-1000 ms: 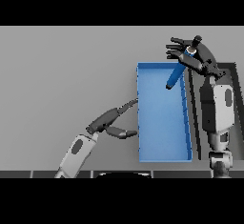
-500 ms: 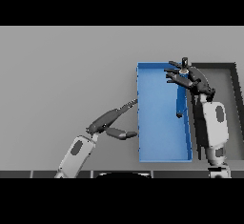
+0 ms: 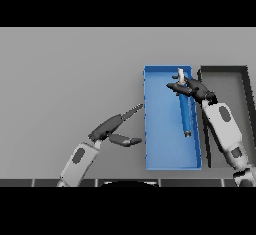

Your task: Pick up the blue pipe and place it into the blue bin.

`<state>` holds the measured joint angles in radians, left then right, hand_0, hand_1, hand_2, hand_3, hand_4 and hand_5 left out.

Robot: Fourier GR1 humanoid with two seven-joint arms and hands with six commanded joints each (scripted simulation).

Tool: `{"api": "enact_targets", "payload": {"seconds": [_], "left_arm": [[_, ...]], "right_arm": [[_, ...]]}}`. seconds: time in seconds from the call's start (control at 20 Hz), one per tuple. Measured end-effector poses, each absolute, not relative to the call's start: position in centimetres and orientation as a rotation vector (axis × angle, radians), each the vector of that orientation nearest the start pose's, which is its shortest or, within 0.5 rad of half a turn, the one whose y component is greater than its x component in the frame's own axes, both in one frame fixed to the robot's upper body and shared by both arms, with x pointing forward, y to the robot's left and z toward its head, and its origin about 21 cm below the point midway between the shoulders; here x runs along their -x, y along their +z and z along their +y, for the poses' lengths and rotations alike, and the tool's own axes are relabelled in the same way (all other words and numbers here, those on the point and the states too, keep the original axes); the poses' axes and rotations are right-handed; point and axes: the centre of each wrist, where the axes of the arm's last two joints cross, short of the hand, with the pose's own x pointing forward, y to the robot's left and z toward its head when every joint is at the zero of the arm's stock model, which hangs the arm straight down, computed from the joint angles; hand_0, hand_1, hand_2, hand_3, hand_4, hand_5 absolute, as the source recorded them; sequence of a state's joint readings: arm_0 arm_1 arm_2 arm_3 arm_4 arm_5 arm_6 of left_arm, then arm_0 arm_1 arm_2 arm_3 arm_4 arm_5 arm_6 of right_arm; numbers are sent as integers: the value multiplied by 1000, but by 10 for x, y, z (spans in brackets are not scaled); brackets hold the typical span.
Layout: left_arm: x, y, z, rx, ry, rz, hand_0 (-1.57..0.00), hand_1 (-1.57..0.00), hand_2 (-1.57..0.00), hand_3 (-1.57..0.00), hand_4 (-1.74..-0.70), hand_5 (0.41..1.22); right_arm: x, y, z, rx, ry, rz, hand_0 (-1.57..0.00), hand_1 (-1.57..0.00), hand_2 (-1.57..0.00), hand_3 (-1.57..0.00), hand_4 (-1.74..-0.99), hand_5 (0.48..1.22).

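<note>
your right hand [image 3: 192, 89] is over the upper right part of the blue bin [image 3: 149, 129], fingers and thumb still round the blue pipe, not yet released. blue pipe [image 3: 185, 116] is being lowered into the bin along its right side, running lengthwise top to bottom, w/ a pale end [image 3: 181, 73] near the bin's top wall and a grey tip at the lower end approx mid-bin. hand overlaps the pipe's upper section in view; fingers still hold it there. right forearm comes in from lower right, crossing the bin's right wall and the edge of the dark tray [image 3: 244, 86] that sits just beside the bin on the right. your left hand [image 3: 120, 125] is on the left side of the bin, near its left wall, fingers straight and relaxed, thumb apart from the fingers, holding nothing; one fingertip points toward the bin's left wall, nearly touching. everything's on the grey worktop [image 3: 65, 79].
</note>
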<state>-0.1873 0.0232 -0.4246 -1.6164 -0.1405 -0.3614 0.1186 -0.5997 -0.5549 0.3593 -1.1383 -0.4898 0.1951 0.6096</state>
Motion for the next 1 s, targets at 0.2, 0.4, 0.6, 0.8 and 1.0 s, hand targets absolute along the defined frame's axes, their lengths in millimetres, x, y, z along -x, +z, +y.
{"api": "enact_targets", "payload": {"seconds": [0.2,0.4,0.6,0.8,1.0], "left_arm": [[-259,51,108,423,-876,-1554,1,1,1,1,-885,426],[-256,45,106,420,-883,-1546,1,1,1,1,-886,428],[-256,47,109,426,-880,-1557,1,1,1,1,-888,429],[-257,46,108,425,-882,-1552,1,1,1,1,-885,431],[-255,41,113,422,-871,-1551,1,1,1,1,-885,431]], "right_arm": [[-370,90,-261,7,657,-910,-100,-91,-91,-53,-1071,868],[-370,87,-260,57,725,-898,-40,-37,-37,-21,-1046,759],[-368,85,-260,64,724,-899,-16,-14,-14,-8,-1030,682],[-370,85,-261,62,742,-906,-6,-5,-5,-3,-1022,661],[-366,82,-263,60,761,-904,-6,-5,-5,-3,-1022,643]]}}
